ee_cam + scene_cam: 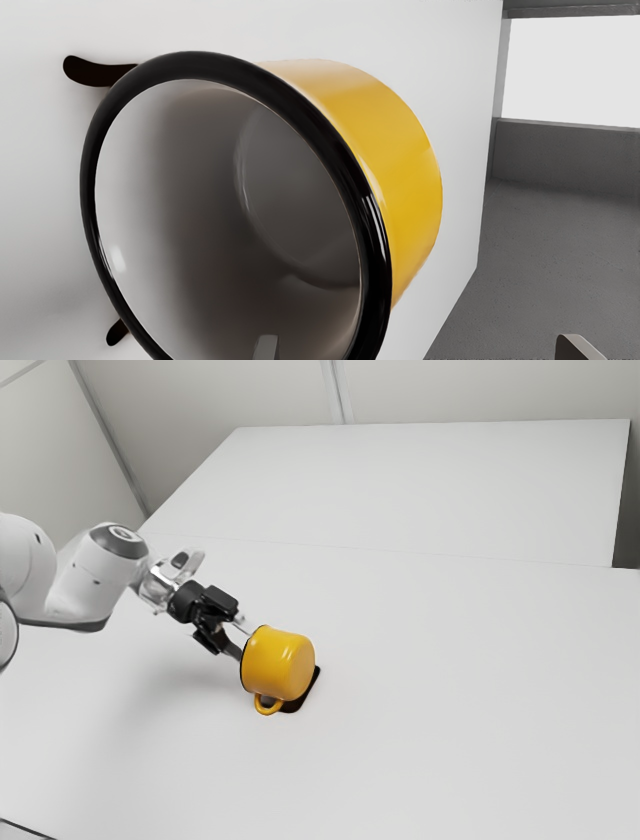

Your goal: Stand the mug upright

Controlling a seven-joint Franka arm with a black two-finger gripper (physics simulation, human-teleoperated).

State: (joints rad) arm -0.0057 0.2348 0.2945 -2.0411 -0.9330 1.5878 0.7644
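Left of centre in the exterior view, your gripper point(243, 642) stands wide open, holding nothing, its fingers astride the wall of the yellow mug point(278, 663), which lies tipped, mouth gripperward; best centre that wall before closing gently.

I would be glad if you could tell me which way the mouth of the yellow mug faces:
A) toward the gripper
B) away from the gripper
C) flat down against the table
A, since the wrist view, taken from the hand behind the gripper, looks past the black rim into the inside of the mug.
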